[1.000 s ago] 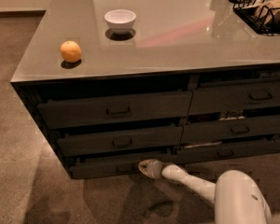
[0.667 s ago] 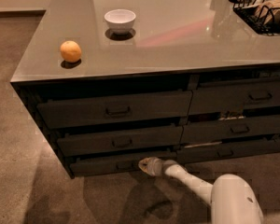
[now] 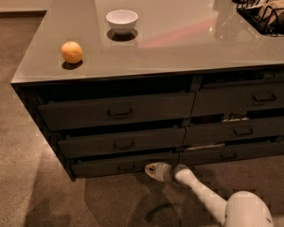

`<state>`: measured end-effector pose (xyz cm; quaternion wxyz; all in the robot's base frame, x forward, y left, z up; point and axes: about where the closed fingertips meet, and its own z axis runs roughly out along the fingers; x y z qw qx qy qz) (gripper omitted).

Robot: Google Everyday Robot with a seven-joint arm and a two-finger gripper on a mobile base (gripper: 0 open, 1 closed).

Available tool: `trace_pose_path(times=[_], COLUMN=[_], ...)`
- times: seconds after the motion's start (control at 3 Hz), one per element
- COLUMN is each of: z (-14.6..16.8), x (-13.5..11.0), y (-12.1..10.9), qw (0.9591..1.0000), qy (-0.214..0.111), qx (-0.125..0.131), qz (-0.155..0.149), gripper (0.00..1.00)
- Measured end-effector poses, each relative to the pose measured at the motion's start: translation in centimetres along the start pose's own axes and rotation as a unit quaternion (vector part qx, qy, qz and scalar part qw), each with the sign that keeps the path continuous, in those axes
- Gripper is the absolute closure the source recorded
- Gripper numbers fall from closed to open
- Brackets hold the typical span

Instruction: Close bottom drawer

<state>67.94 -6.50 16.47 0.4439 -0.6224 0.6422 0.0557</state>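
Bottom drawer [image 3: 109,166], slim dark grey-brown front with small central handle, lowest of left stack, around 6 o'clock; gripper [image 3: 154,170] just beside its 3 o'clock end, jaw spread can't tell.

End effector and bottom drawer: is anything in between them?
Nothing. In the camera view the end effector sits low near the floor, right at the right end of the bottom drawer, no gap showing.
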Motion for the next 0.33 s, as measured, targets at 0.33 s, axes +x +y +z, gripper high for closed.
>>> trace_pose_path(times=[0.33], z=[-3.12], x=[0.63], y=[3.24], qw=[0.9996], qy=[-0.005], qx=[-0.024], qz=[-0.018], gripper=[1.00])
